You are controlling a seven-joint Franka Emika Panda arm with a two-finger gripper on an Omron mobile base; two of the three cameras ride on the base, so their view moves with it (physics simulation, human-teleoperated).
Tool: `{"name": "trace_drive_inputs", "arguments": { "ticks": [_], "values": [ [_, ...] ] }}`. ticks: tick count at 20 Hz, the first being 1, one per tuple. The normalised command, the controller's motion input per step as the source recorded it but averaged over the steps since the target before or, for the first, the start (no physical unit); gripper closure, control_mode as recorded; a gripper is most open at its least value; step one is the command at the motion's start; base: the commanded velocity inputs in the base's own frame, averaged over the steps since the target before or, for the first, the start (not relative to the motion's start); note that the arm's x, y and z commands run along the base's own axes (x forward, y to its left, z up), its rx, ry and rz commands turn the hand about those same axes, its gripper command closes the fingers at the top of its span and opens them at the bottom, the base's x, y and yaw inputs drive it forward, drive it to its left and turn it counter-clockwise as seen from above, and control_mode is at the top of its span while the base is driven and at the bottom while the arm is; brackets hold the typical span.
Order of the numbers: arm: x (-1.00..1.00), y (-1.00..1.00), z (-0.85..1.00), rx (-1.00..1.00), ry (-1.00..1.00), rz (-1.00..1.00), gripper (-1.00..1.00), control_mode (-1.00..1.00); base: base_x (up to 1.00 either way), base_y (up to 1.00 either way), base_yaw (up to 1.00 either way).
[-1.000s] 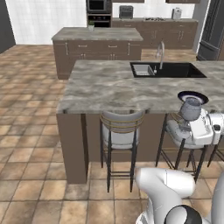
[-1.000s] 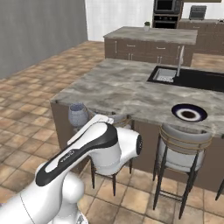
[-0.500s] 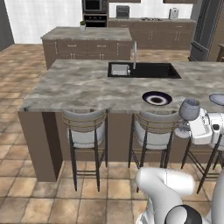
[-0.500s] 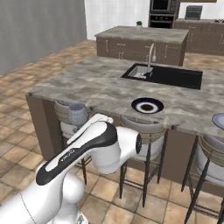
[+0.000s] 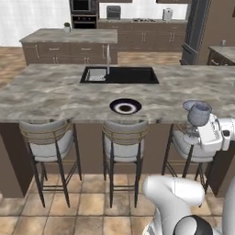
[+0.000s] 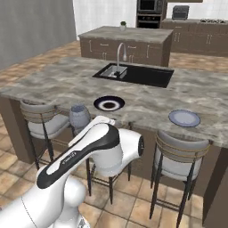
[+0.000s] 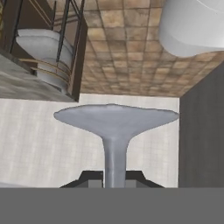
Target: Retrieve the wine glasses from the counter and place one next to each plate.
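hand (image 5: 198, 133) was clamped on one wine glass (image 5: 199, 114) by its stem, held short of the table (image 5: 55, 94). pale plate (image 6: 184, 118) and dark plate (image 5: 125, 106) beyond it had no glass beside them.

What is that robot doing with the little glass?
The robot is carrying a wine glass by its stem, with its gripper shut on it. It is beside the island, where a navy-rimmed plate and a pale blue plate are laid above the stools. The glass is held in the air in front of the island, not yet set down beside either plate.
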Motion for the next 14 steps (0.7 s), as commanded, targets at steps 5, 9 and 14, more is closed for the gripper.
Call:
{"name": "trace_drive_inputs", "arguments": {
  "ticks": [5, 9, 14],
  "values": [
    [0.0, 0.0, 0.0, 0.0, 0.0, 0.0, 1.0, 1.0, 0.29, -0.35, -0.11],
    [0.0, 0.0, 0.0, 0.0, 0.0, 0.0, 1.0, 1.0, 0.1, 0.21, -0.21],
    [0.0, 0.0, 0.0, 0.0, 0.0, 0.0, 1.0, 1.0, 0.02, 0.32, -0.37]
  ]
}}
